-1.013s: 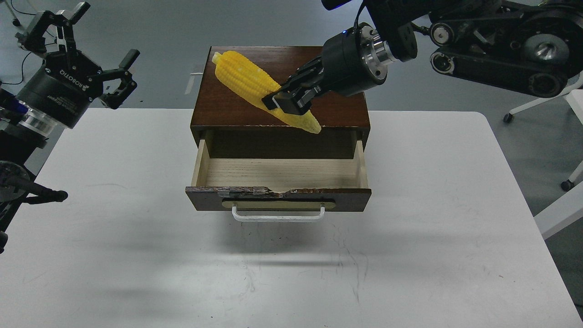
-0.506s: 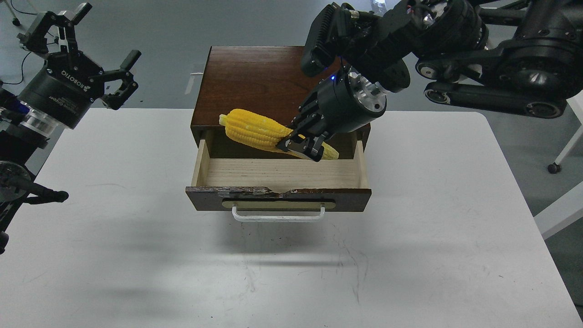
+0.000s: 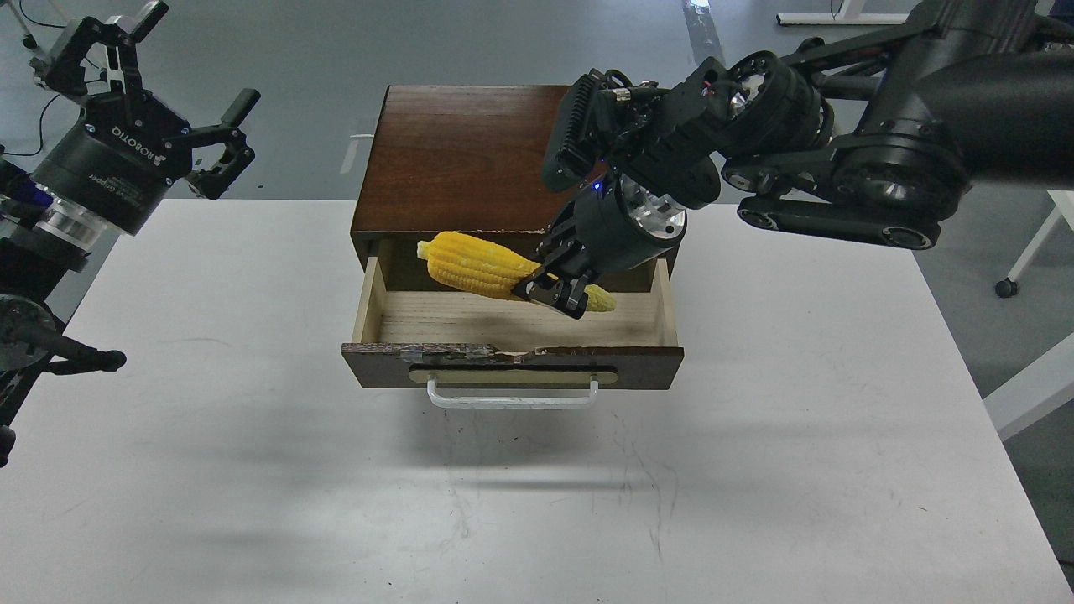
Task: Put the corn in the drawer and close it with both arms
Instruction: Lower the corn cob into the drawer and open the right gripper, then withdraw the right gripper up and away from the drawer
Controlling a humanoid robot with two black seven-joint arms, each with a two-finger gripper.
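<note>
I am holding the corn (image 3: pixel 478 264) clamped in my right gripper (image 3: pixel 555 292), over the open drawer (image 3: pixel 512 323). I am aiming to keep it level and clear of the side walls before releasing. My left gripper (image 3: pixel 172 109) is hanging spread apart, well off to the side.

Corn (image 3: pixel 478 265) in R end effector (image 3: pixel 555 294) over open drawer (image 3: pixel 512 366)

"robotiq" in white letters on the black body of the left tool (image 3: pixel 172 101), smaller print beneath unreadable
</note>
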